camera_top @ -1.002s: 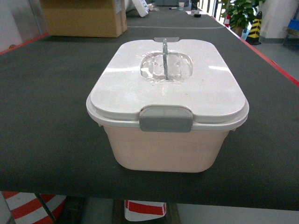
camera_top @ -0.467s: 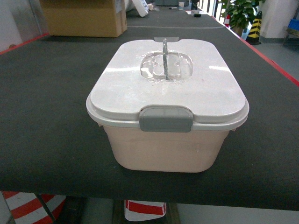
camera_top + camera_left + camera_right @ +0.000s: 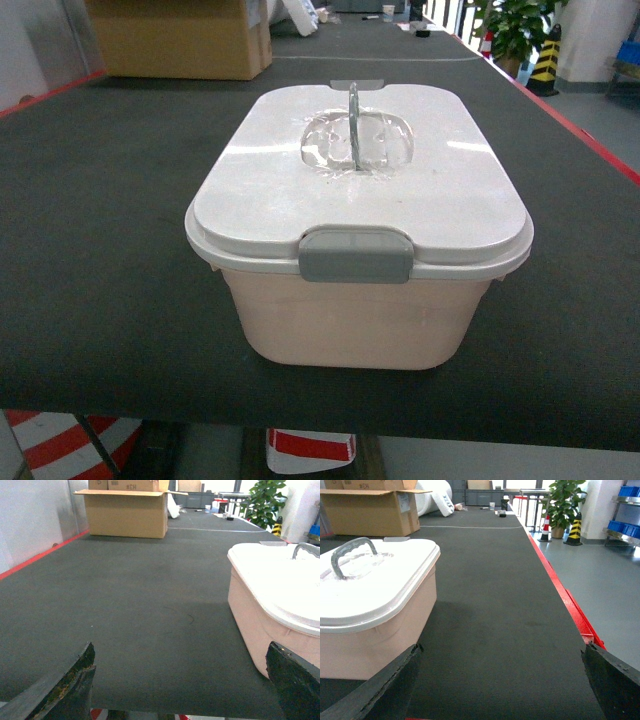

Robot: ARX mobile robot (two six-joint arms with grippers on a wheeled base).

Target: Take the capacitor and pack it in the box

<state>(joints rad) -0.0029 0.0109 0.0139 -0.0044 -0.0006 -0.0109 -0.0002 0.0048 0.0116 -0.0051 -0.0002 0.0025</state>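
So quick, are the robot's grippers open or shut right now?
Left gripper: open, holding nothing.
Right gripper: open, holding nothing.

Lidded box [image 3: 358,235] mid-table [image 3: 100,250]; flanks open.

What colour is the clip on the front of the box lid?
Grey, a flat clip against the white lid; the head view shows it best.

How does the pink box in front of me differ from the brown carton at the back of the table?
The box is pale pink plastic with rounded corners; the carton is brown cardboard with square edges. The box is shut under a white lid with a grey clip; the carton's flaps stand open. Both rest on the dark table.
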